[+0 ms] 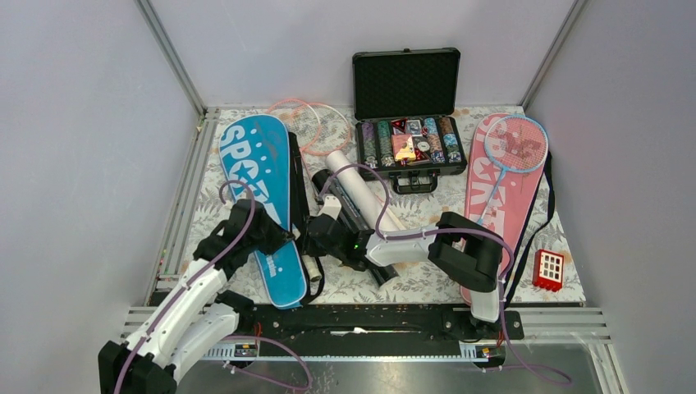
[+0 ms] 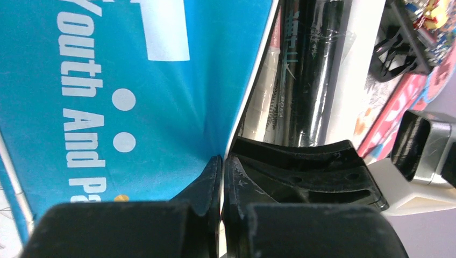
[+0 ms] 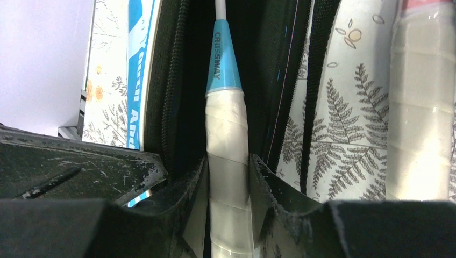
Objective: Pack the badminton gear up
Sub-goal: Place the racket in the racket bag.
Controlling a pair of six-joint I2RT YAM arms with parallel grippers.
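Note:
The blue "SPORT" cover (image 1: 256,197) lies at the left, and my left gripper (image 2: 222,161) is shut on its white-trimmed right edge (image 2: 253,86). My right gripper (image 3: 228,172) is shut on a white-taped racket handle (image 3: 226,129) with a light-blue cone. That shaft runs into the cover's black, zip-edged opening (image 3: 177,80). In the top view both grippers meet at the cover's right edge (image 1: 299,238). A white tube (image 1: 361,185) and a dark tube (image 2: 309,70) lie beside them. A pink racket (image 1: 308,123) sits behind the cover. A light-blue racket (image 1: 513,144) rests on the pink cover (image 1: 492,213).
An open black case of poker chips (image 1: 408,123) stands at the back centre. A small red block (image 1: 548,269) sits at the front right. A second white-taped handle (image 3: 419,107) lies on the fern-print cloth (image 3: 344,134), right of the held one. Walls enclose the table.

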